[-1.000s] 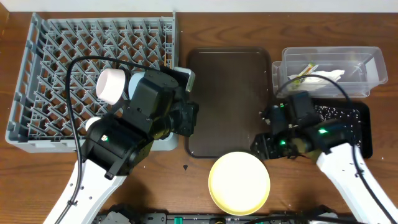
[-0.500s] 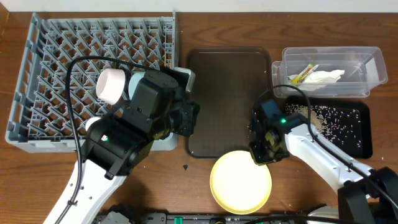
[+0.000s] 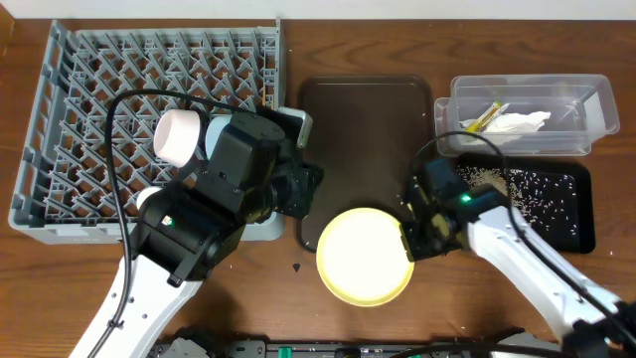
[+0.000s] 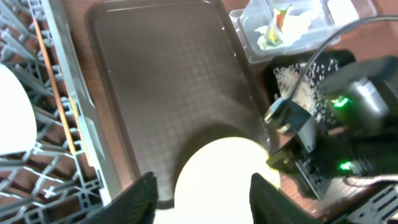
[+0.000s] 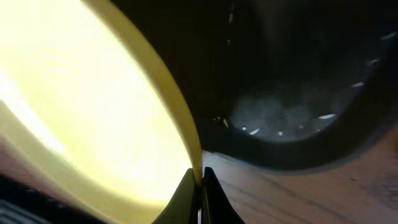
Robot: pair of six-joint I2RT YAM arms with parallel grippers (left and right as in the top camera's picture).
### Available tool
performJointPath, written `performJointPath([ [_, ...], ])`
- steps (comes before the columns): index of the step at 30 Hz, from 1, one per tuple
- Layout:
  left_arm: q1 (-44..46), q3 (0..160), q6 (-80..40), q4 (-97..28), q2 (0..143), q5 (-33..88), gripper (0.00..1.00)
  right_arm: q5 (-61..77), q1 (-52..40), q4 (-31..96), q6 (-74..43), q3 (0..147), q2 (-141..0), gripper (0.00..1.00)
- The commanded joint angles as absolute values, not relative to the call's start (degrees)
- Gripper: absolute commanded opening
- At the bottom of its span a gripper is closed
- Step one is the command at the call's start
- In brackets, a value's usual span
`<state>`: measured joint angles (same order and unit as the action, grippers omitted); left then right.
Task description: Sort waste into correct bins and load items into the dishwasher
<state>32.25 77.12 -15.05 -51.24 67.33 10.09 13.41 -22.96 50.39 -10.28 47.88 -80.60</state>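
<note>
Yellow plate (image 3: 365, 256) sits at the near edge of the brown serving tray (image 3: 368, 129), part over the tray's lip, part over the bare table (image 3: 556, 298); whether it is lifted or resting I cannot tell from overhead.

Right gripper (image 5: 199, 182) is pinched narrow on the plate's right rim; its wrist view shows both fingertips (image 5: 183, 196) meeting on the thin yellow edge, one either side. An edge grip makes sense; a flat plate offers no other purchase for two fingers.

Left gripper (image 4: 202, 196) is about half open and empty, hanging well above the tray, up and to the left of the plate, beside the dish rack (image 3: 159, 60); judged to be placed there to receive the plate, since the rack lies on that arm's side and out of the right arm's easy reach.

Rack holds a chopstick (image 4: 55, 87) along its near wall and something white, cut off at the frame edge, beside it.

Waste looks sorted: snack wrapper (image 3: 484, 117) and napkin (image 3: 522, 121) in the clear tub (image 3: 596, 99); rice scraps (image 3: 537, 184) scattered in the black tray (image 3: 581, 224).

Step in hand, by my reading: passing the plate across towards the rack. Risk: a rim pinch is slight; the plate could pivot or slip if the left jaws close off-centre.
</note>
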Motion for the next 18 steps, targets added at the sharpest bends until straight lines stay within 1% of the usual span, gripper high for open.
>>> performJointPath([
  [1,32.2,77.6,-15.0,-51.4,67.4,9.3,0.59,17.5,-18.3,50.4,-11.3,52.5,-75.5,0.01],
  [2,32.2,77.6,-15.0,-51.3,67.4,9.3,0.64,19.4,-16.6,50.2,-11.3,53.5,-74.2,0.01],
  [3,32.2,77.6,-15.0,-51.2,67.4,9.3,0.66,21.8,-15.0,49.8,-11.3,54.5,-73.1,0.01],
  [8,32.2,77.6,-15.7,-49.8,67.4,10.0,0.75,35.5,-9.5,44.7,-10.6,56.9,-69.9,0.01],
  [10,32.2,77.6,-16.6,-48.2,67.4,12.7,0.79,39.5,-8.5,42.1,-10.6,56.9,-69.5,0.01],
  [12,32.2,77.6,-16.6,-46.7,67.4,15.2,0.8,42.0,-8.3,40.5,-10.6,56.9,-69.5,0.01],
  [18,30.6,77.6,-16.3,-46.9,67.3,15.4,0.81,48.6,-8.1,36.0,-10.6,56.9,-69.5,0.01],
])
